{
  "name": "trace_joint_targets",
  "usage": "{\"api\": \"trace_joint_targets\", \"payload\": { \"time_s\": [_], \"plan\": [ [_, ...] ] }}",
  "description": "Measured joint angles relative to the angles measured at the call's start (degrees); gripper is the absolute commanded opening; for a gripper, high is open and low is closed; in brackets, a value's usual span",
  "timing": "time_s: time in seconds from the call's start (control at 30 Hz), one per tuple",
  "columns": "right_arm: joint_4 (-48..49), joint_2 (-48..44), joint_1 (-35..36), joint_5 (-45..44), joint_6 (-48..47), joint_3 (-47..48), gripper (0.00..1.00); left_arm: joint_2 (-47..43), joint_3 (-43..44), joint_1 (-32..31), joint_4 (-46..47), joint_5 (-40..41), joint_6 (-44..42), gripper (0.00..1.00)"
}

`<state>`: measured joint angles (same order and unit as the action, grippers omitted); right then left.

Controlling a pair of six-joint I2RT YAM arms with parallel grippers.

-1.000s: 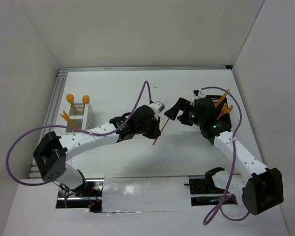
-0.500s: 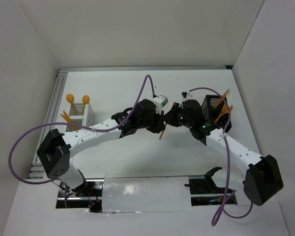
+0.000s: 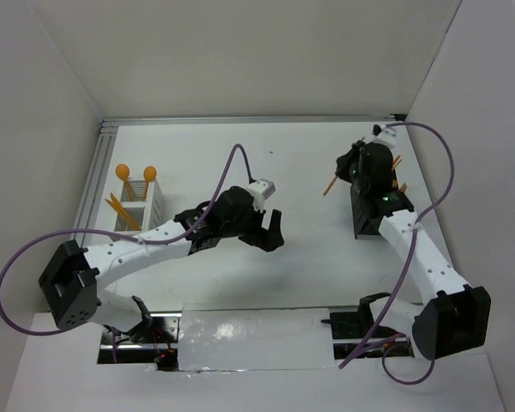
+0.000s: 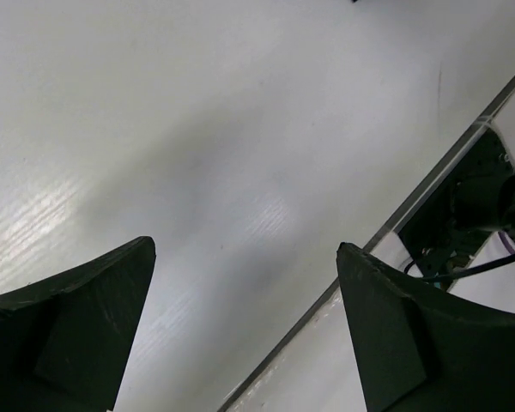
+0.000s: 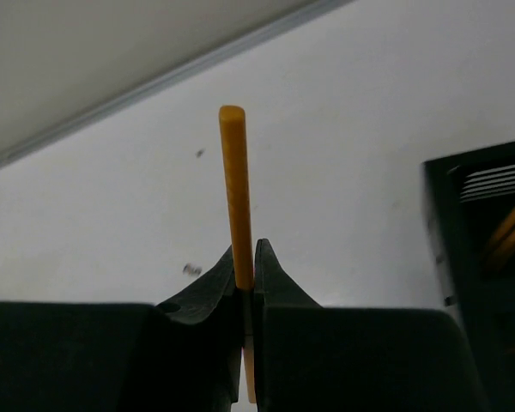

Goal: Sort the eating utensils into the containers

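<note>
1. Our right gripper (image 5: pixel 247 257) is shut tight on one orange utensil (image 5: pixel 234 172). The fingers pinch it partway along the shaft. A plain rounded end sticks out beyond the tips, and the other end shows thin and plain past the other side of the fingers, so it looks like a chopstick, not a spoon, fork or knife.
2. We hold the utensil off the table (image 4: pixel 197 129), towards the far right, just beside the black caddy (image 5: pixel 472 283). Other orange pieces (image 5: pixel 511 223) already lean inside the caddy.
3. We judge the piece to be very light, thin, smooth plastic. It looks stiff enough to stay straight, but it could pivot or slip between the pads if it catches a slot edge.
4. A flat pinch on the shaft suits it, as now. A hold nearer the middle would leave less free length to swing.
5. Our left gripper (image 4: pixel 245 326) hangs wide open over bare table near the middle, with nothing between its fingers.
6. The white caddy (image 3: pixel 139 206) stands at the far left and holds two spoons (image 3: pixel 123 170) and more orange pieces.
</note>
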<state>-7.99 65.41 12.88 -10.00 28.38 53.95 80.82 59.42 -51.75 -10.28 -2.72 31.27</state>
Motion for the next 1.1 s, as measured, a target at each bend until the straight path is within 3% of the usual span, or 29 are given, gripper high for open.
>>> {"api": "trace_joint_targets", "payload": {
  "time_s": [0.23, 0.43, 0.83, 1.07, 1.1],
  "plan": [
    [3.5, -0.3, -11.2, -9.0, -9.6, 1.8, 0.00, -2.3, -8.2, 2.2, -0.4, -0.6, 1.9, 1.00],
    [8.5, 1.5, -19.4, -8.8, -15.6, 2.0, 0.00, -2.3, -10.1, 3.2, -0.6, -1.5, 1.8, 1.00],
    [19.8, 8.1, -21.7, -2.7, -21.1, -2.1, 0.00, -2.3, -10.1, 5.7, 1.4, -4.6, 1.5, 1.00],
    [22.7, 12.4, -21.9, -0.9, -21.8, -2.5, 0.30, -2.2, -10.1, 6.3, 1.4, -5.6, 1.5, 1.00],
    [22.8, 12.5, -21.9, -0.4, -22.1, -2.7, 0.42, -2.2, -10.1, 6.4, 1.4, -5.8, 1.5, 1.00]
  ]
}}
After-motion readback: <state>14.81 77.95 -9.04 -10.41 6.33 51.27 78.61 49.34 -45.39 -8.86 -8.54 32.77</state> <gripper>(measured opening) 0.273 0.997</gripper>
